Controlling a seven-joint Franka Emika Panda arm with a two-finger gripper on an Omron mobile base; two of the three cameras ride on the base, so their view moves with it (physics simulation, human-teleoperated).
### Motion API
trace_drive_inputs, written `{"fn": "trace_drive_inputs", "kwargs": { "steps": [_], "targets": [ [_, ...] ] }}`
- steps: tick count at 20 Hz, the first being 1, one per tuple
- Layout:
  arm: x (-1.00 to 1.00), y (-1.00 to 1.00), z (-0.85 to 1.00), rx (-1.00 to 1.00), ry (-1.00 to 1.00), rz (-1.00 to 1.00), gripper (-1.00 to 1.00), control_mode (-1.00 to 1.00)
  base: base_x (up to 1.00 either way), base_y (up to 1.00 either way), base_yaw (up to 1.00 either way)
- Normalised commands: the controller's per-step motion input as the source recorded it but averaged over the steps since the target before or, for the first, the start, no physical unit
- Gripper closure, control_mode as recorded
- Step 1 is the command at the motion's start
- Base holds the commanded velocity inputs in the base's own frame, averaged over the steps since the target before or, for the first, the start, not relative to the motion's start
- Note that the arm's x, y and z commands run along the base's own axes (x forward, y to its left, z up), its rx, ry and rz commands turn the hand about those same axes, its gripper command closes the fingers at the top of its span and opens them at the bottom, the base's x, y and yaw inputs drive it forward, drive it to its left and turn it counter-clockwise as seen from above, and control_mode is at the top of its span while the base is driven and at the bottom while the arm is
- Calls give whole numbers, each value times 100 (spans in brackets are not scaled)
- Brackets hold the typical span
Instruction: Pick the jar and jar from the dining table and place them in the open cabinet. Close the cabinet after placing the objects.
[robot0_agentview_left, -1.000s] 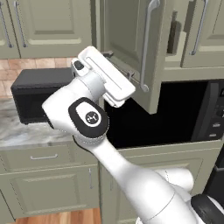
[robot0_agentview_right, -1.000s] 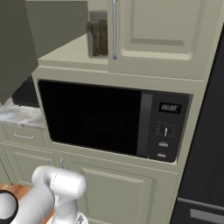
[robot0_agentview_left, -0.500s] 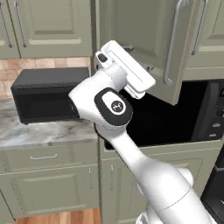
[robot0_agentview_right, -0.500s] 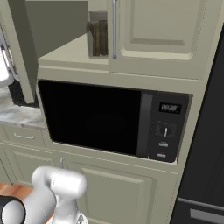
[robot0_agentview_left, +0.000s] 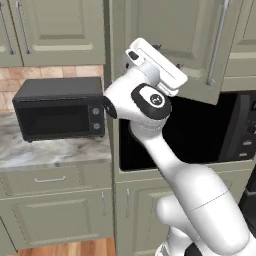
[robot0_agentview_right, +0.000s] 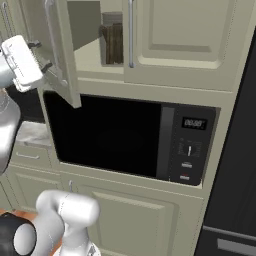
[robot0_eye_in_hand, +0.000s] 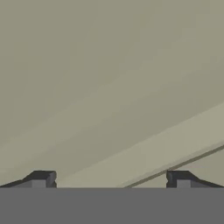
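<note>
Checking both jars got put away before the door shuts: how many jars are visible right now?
1, for certain. A jar of dark sticks stands on the shelf inside the open cabinet, by the right-hand door's edge. A second may be hidden behind that door.

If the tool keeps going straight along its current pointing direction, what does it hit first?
Most likely the cabinet door: the open tool faces its sage-green panel close up, with nothing between the fingertips and it. Exact gap is hard to judge.

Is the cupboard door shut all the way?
No, the cabinet door stands partly open, and a jar shows on the shelf behind it.
</note>
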Motion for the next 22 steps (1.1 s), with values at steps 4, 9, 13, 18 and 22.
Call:
{"fn": "trace_drive_inputs", "kwargs": {
  "steps": [4, 9, 13, 18, 22],
  "targets": [
    [76, -24, 3, 0, 0, 17, -100, -100, 0, 0, 0],
    [70, -23, 0, 0, 0, 18, -100, -100, 0, 0, 0],
    [67, -22, 0, 0, 0, 17, -100, -100, 0, 0, 0],
    [68, -20, 0, 0, 0, 14, -100, -100, 0, 0, 0],
    [71, -15, 0, 0, 0, 11, -100, -100, 0, 0, 0]
  ]
}}
